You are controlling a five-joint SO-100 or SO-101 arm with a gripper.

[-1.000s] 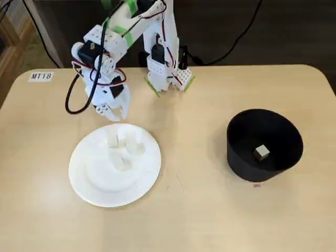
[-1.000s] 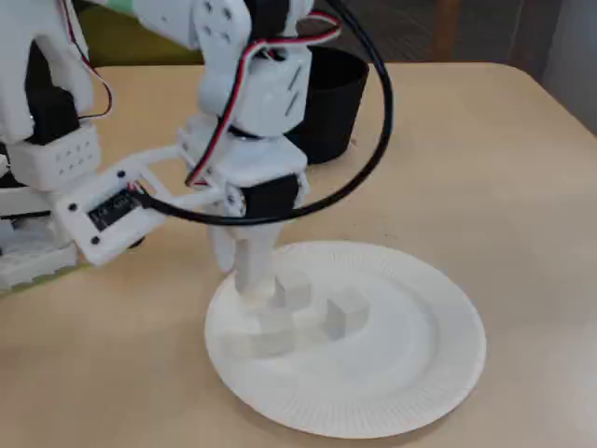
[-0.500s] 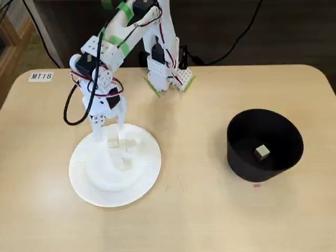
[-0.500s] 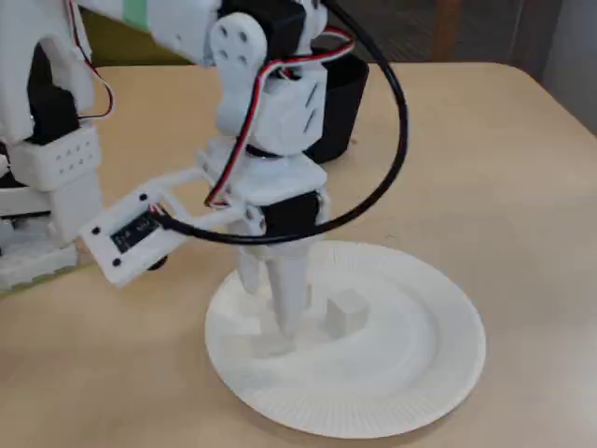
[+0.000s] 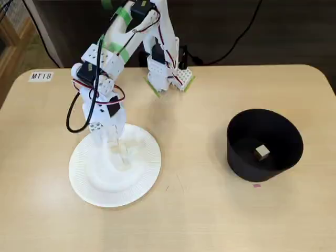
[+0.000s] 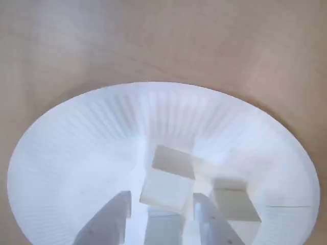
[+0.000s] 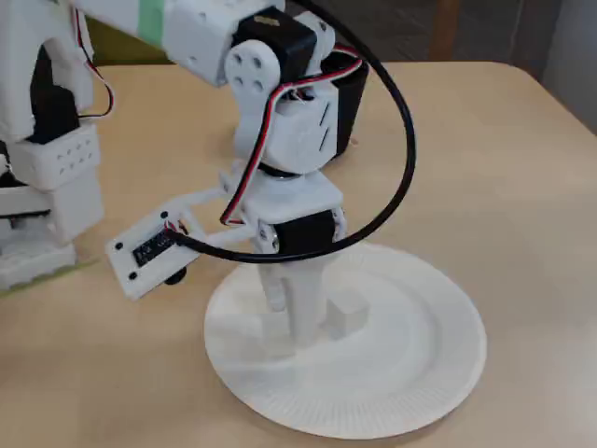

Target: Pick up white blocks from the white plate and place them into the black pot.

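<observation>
The white plate (image 5: 94, 191) lies at the table's left in a fixed view. My gripper (image 5: 119, 149) points down into it. In the wrist view the plate (image 6: 76, 122) fills the frame and my gripper (image 6: 162, 198) is open. Its two fingers (image 6: 115, 222) stand either side of one white block (image 6: 166, 190). Another white block (image 6: 232, 204) lies just to the right. In the other fixed view the gripper (image 7: 291, 322) touches down on the plate (image 7: 420, 383) with a block (image 7: 347, 317) beside it. The black pot (image 5: 265, 144) stands at the right with one block (image 5: 261, 153) inside.
The arm's base (image 5: 168, 73) is clamped at the table's far edge, behind the plate. A label reading MT18 (image 5: 41, 76) is stuck at the far left. A small pink mark (image 5: 256, 185) lies in front of the pot. A black cable (image 7: 396, 159) loops beside the wrist.
</observation>
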